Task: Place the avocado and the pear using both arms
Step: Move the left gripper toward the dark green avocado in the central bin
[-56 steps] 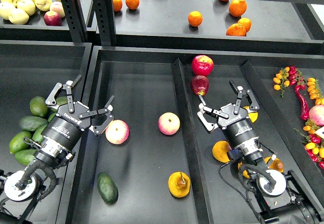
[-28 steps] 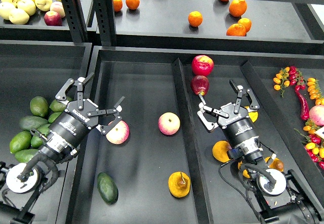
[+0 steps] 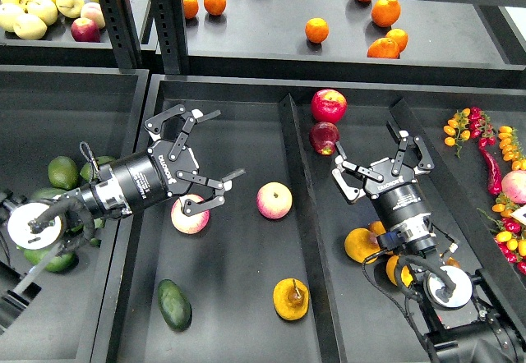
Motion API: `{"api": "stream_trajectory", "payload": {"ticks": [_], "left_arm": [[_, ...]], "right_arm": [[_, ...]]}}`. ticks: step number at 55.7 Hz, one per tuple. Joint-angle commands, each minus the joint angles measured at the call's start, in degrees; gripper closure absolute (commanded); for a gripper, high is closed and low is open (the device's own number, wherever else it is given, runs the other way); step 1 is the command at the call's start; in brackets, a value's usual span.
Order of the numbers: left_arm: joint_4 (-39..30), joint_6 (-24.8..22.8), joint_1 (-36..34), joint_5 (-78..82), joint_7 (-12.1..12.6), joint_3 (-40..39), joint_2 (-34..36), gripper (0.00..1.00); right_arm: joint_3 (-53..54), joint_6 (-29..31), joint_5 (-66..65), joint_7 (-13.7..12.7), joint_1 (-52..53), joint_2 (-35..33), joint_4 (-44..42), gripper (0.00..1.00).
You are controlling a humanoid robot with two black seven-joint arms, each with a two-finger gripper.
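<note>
Left gripper (image 3: 205, 158) open, empty, over centre tray — avocado (image 3: 174, 304) and pear (image 3: 291, 298) unobstructed near front edge. Right gripper (image 3: 380, 152) open, empty — partly hides pears in right tray.

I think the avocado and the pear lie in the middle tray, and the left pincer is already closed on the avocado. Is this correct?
Not entirely. The avocado and the pear do lie in the middle tray, but the head view shows the left pincer open and empty, up near an apple, away from the avocado.

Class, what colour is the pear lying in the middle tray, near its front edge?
Golden orange-yellow with a brownish blotch around its stem: the pear, seen in the head view.
</note>
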Motion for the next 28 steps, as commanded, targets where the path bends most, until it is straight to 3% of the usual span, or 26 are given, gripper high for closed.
{"api": "stream_trajectory", "payload": {"ticks": [1,14,28], "left_arm": [[2.49,-1.76,-9.69,0.39,-0.01,14.23,0.80,0.03],[4.69,-1.76,-20.76,0.82,-0.01,32.61,0.36,0.03],[4.78,-1.76,-22.44,6.00,-0.01,39.39,0.54,0.03]], "right_arm": [[1.59,-0.04,0.00,-0.02,1.48,0.00,-1.59,0.00],[2.65,-0.04,0.00,-0.02,2.80,0.00,-3.08,0.00],[2.56,-0.04,0.17,-0.89,3.41,0.00,-4.75,0.00]]}}
